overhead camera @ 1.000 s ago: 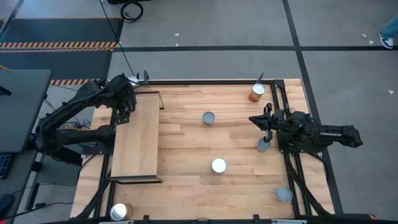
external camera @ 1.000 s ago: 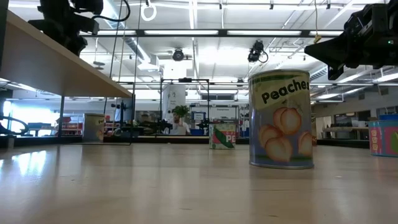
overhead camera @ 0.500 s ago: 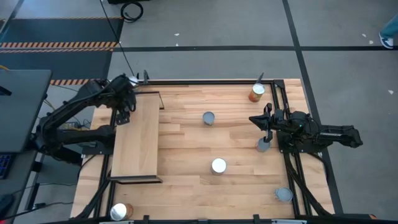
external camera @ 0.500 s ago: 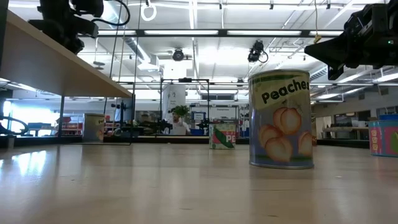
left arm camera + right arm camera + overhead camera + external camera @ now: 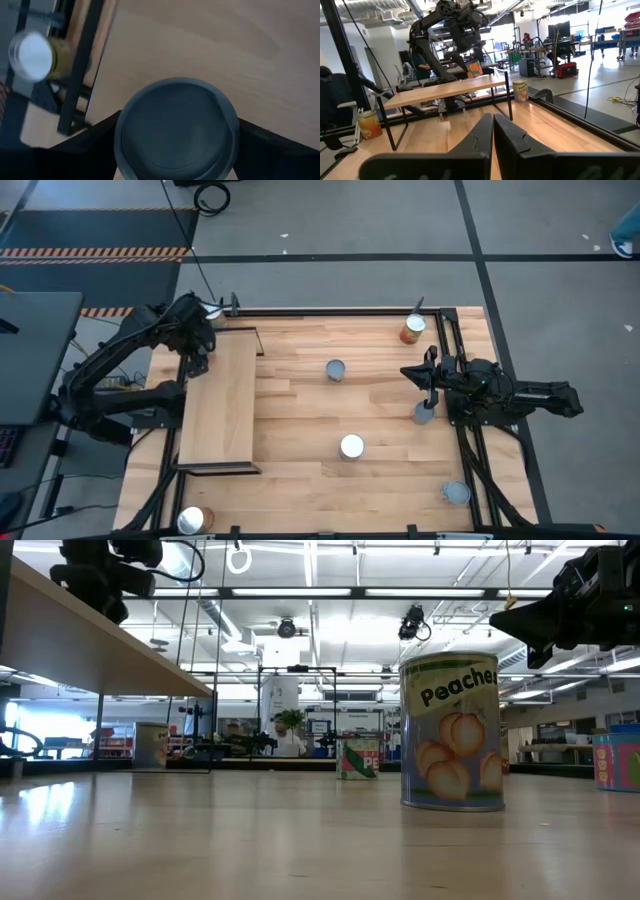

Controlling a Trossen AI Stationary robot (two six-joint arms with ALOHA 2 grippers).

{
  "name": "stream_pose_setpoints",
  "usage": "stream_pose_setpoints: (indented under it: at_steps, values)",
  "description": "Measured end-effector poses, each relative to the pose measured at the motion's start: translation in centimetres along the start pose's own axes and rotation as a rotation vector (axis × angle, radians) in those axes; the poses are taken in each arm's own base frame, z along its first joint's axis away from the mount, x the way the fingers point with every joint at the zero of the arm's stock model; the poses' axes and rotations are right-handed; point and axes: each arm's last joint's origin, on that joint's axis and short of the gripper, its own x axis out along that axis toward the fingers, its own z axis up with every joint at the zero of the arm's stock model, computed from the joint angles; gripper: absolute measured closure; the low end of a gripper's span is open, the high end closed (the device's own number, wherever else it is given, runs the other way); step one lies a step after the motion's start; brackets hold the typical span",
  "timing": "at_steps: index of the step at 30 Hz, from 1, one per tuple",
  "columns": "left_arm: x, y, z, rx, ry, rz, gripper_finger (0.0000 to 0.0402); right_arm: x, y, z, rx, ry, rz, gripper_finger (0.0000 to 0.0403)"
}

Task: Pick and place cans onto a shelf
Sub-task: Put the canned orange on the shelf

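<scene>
Since the earlier frame, only the left gripper (image 5: 196, 338) has shifted, moving slightly toward the far left corner of the shelf (image 5: 220, 405); all else is unchanged. Its fingers (image 5: 90, 137) are clamped on either side of a can with a dark grey top (image 5: 176, 130), held above the shelf's pale board. In the right wrist view this held can shows an orange and green label (image 5: 474, 68), but no text is readable.

The right gripper (image 5: 430, 373) hovers near the table's right edge with its jaws closed together and empty, just beside a grey-topped can (image 5: 424, 413).

Loose cans on the table (image 5: 380, 395):
- Far right corner: orange-sided can (image 5: 412, 330).
- Centre, far side: grey-topped can (image 5: 335, 370).
- Centre, near side: white-topped can (image 5: 351, 446); the low view reads "Peache", with peach pictures (image 5: 452, 732).
- Near right: grey-topped can (image 5: 456, 493).
- Near left corner: orange-sided can (image 5: 194, 520).
- Beyond the shelf's far left corner: white-topped can (image 5: 34, 56).
</scene>
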Motion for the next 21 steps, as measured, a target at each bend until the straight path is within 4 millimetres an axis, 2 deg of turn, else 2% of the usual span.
stream_pose_setpoints:
  at_steps: [3,6,16,21]
  values:
    - [0.13,0.29,-0.02,-0.083,0.011,0.003,0.0087,0.00,0.00,0.00,0.000,0.000,0.000,0.0383]
    - [0.12,0.37,-0.02,-0.091,0.009,0.013,0.0087,0.00,0.00,0.00,0.000,0.000,0.000,0.0383]
    - [0.12,0.35,0.03,0.022,0.001,0.002,0.0111,0.00,0.00,0.00,0.000,0.000,0.000,0.0383]
    - [0.12,0.37,0.12,0.077,-0.009,0.005,0.0111,0.00,0.00,0.00,0.000,0.000,0.000,0.0383]
